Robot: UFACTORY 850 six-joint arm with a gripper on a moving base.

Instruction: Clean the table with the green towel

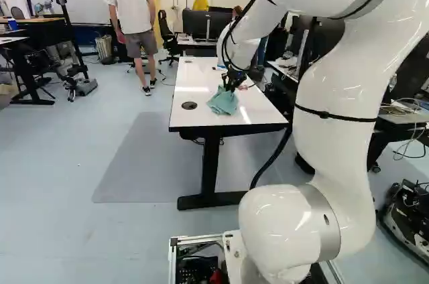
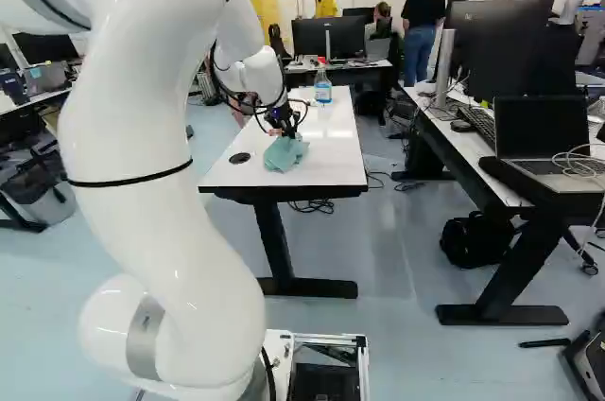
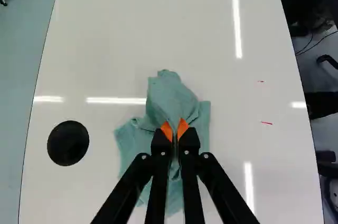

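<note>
In the left base view, a white-topped table [image 1: 194,83] is being lit by glossy reflections, and a grey floor mat [image 1: 137,163] is being partly overhung by it. On the tabletop, near the round black grommet [image 1: 190,105], the green towel [image 1: 224,102] is being grasped from above by the gripper [image 1: 232,85]. In the right base view, the same towel is being shown bunched under the gripper, while a spray bottle [image 2: 322,89] is being supported upright farther along the table. In the wrist view, a fold of the towel is being pinched between the orange pads [image 3: 182,128], with its lower part being spread over the white surface; the grommet is being seen to one side of the gripper [image 3: 175,130], two small red marks [image 3: 266,123] to the other.
</note>
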